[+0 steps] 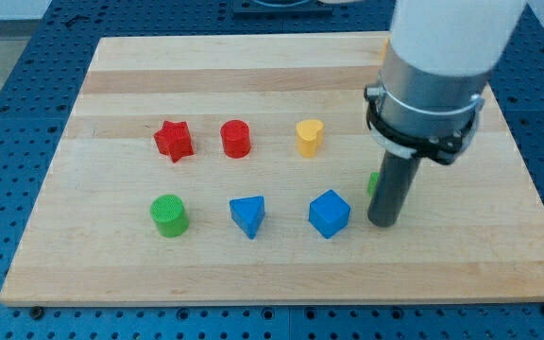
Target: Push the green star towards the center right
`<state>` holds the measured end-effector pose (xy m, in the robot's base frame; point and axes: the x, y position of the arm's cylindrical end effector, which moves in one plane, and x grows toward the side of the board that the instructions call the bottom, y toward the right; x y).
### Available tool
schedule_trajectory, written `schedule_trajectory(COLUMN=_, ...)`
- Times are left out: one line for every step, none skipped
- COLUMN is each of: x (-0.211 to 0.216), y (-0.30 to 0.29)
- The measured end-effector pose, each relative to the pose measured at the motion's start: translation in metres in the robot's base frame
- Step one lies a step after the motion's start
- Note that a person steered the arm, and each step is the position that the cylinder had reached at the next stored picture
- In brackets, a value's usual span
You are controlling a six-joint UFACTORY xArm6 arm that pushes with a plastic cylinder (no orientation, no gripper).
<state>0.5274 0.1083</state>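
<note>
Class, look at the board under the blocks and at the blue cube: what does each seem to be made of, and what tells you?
Pale wooden board: seemingly unvarnished wood, matte; grain streaks and joined planks show. Blue cube: probably plastic or painted wood; uniform colour, no grain, soft sheen.

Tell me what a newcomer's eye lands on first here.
The big white and grey arm at the view's upper right, its dark rod ending at my tip, which hides most of a green block. Then two rows of coloured blocks across the pale wooden board.
</note>
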Motion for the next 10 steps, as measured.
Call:
schedule_trajectory(x=-0.019, y=0.005)
schedule_trajectory(x=-0.030, y=0.026)
schedule_trajectory(x=-0.042, y=0.032)
schedule_trajectory(x=-0.062, y=0.028)
schedule_trajectory(x=-0.070, y=0.028)
schedule_trajectory(x=-0.083, y=0.028)
schedule_trajectory(x=-0.092, y=0.028)
schedule_trajectory(x=-0.094, y=0.028)
schedule_trajectory(x=-0.110, y=0.028)
schedule_trajectory(x=-0.110, y=0.028)
